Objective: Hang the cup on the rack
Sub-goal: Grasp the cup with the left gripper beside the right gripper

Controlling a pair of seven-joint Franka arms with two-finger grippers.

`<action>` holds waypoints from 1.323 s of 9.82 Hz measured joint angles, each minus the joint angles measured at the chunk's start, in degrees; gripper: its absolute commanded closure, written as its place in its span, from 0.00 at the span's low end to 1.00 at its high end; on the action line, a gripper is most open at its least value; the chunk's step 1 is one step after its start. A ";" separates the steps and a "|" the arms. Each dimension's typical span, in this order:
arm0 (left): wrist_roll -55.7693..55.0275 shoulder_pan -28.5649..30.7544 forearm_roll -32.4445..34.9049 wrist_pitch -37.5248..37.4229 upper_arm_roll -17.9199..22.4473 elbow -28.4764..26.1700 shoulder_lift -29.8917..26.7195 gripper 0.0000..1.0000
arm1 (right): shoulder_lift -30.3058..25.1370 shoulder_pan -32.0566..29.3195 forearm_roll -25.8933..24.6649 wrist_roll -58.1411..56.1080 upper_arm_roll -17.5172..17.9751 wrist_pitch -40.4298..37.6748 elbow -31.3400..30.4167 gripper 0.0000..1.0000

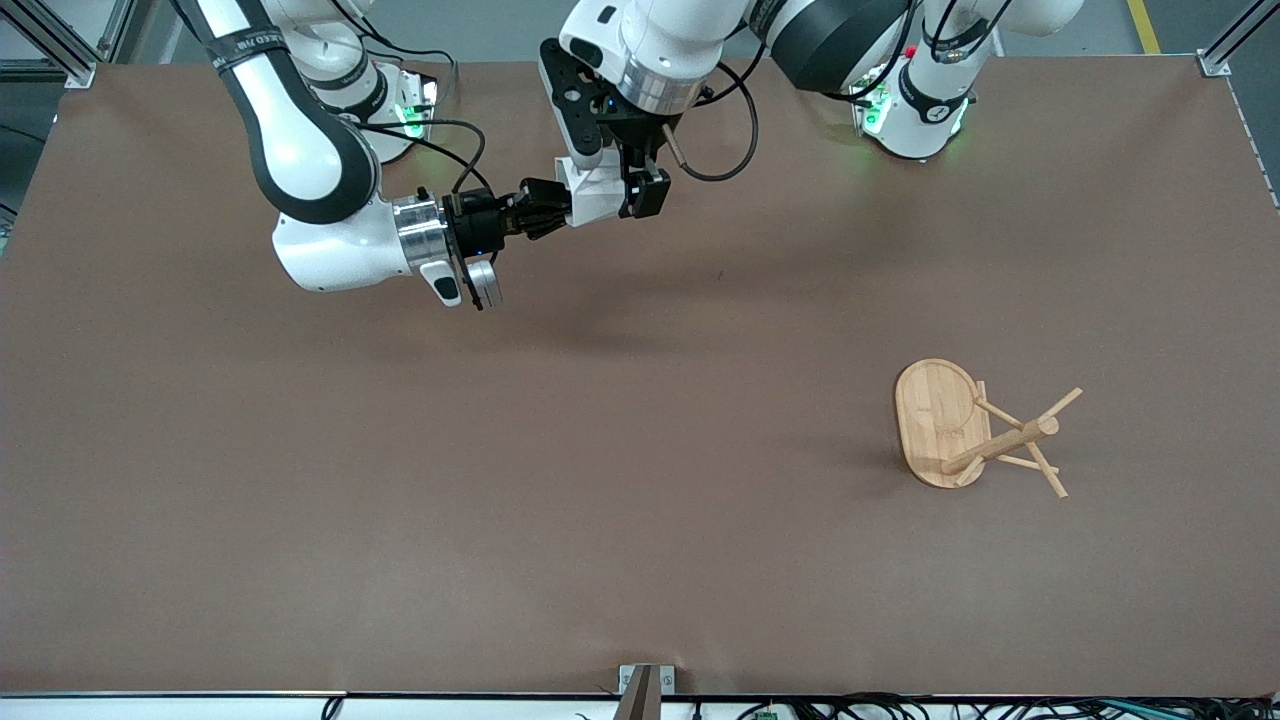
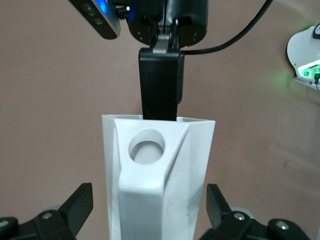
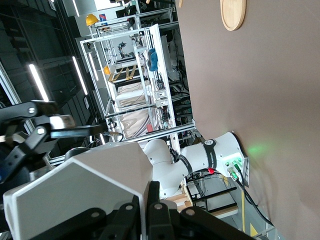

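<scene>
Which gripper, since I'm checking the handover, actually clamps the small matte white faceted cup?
The right gripper: its finger reaches inside the white faceted cup's rim, pinching the wall. The left gripper's fingers stand open either side, not touching.

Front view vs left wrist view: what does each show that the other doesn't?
Front only: the rack on the table, toward the left arm's end, and much of both arms.
Left wrist only: the hole in the handle, and the left claw open, one finger on either side of the cup, not touching it.
Both: the cup up in the air, with the right claw shut on it.
</scene>
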 measured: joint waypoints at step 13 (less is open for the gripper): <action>0.26 0.17 0.55 -5.33 -0.07 -0.25 -0.45 1.00 | -2.13 -1.03 -1.17 0.19 -0.31 0.01 -0.37 0.00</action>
